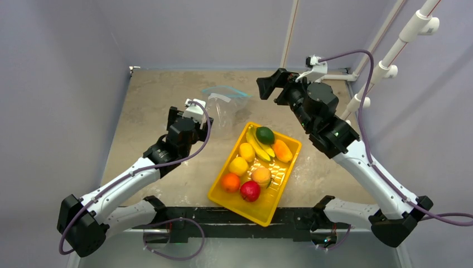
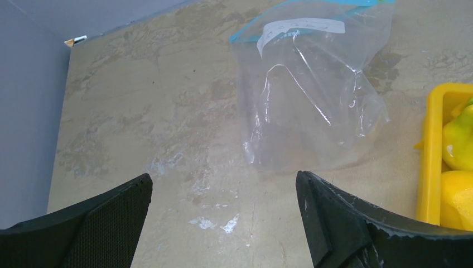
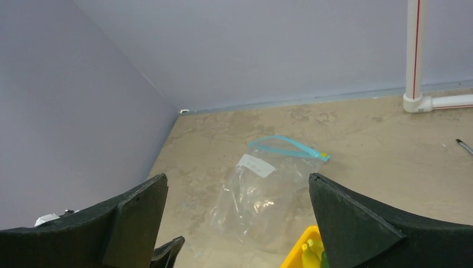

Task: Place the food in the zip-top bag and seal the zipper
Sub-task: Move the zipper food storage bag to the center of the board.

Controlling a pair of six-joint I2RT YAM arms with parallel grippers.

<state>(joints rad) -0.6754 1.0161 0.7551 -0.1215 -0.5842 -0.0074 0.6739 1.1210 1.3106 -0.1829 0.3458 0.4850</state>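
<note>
The clear zip-top bag (image 1: 226,110) lies flat and empty on the table behind the yellow tray (image 1: 244,210). Its teal zipper (image 1: 224,89) is at the far end. The food lies in the tray: bananas (image 1: 257,146), avocado (image 1: 265,135), mango (image 1: 282,150), two lemons (image 1: 239,166), orange (image 1: 230,182), peach (image 1: 261,176) and apple (image 1: 250,191). My left gripper (image 2: 223,181) is open and empty, well above the table just short of the bag (image 2: 312,95). My right gripper (image 1: 269,85) is open and empty, raised right of the bag (image 3: 262,195) and zipper (image 3: 284,146).
White pipes (image 1: 385,62) stand along the right wall and another pipe (image 3: 414,56) rises at the back. Grey walls close off the left and back sides. The tray's corner (image 2: 432,167) is right of the left gripper.
</note>
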